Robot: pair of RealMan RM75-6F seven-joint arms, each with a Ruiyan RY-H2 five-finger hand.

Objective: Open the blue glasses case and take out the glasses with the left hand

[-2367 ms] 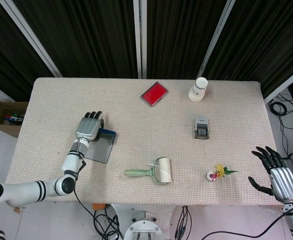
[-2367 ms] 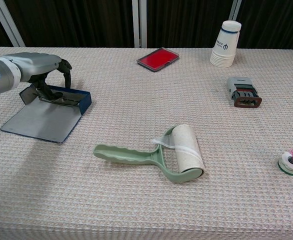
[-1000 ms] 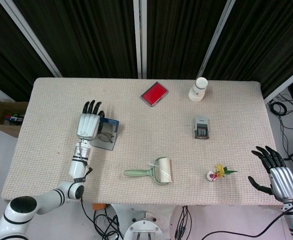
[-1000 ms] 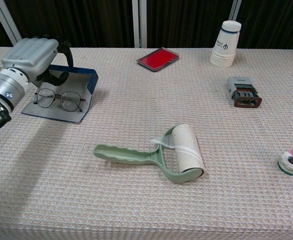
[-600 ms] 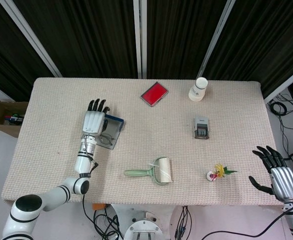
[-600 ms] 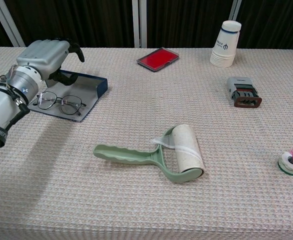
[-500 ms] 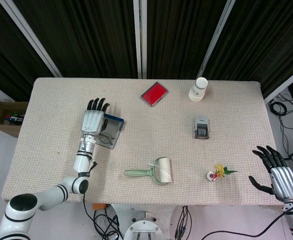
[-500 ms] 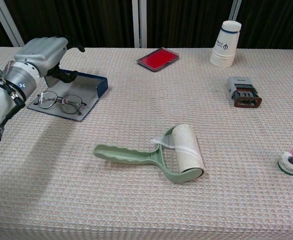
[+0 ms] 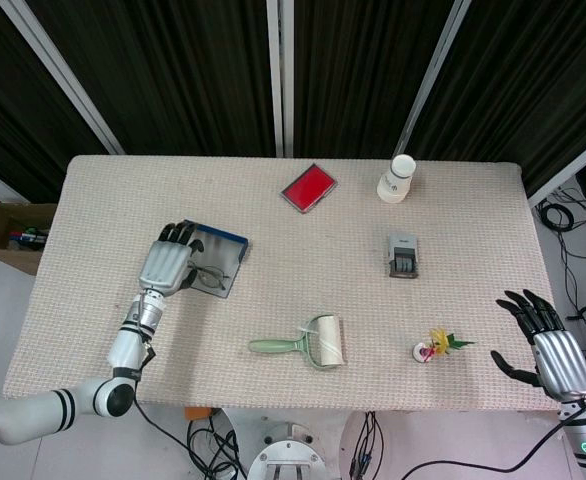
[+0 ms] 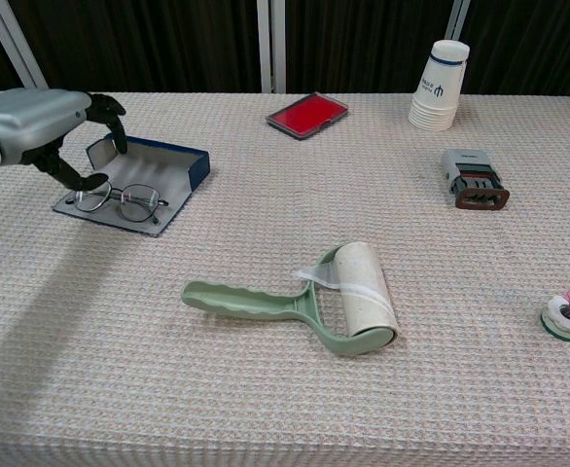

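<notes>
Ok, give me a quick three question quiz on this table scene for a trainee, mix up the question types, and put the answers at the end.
1. True or false: the blue glasses case lies open with the glasses on its flap.
2. Which lies nearest the lint roller: A the red tray, B the paper cups, C the stamp?
3. Fill in: the left hand is above the case; the right hand is past the table's ___ edge.

Key: 1 true; 2 C; 3 right

blue glasses case (image 10: 173, 159), green lint roller (image 10: 304, 298)
</notes>
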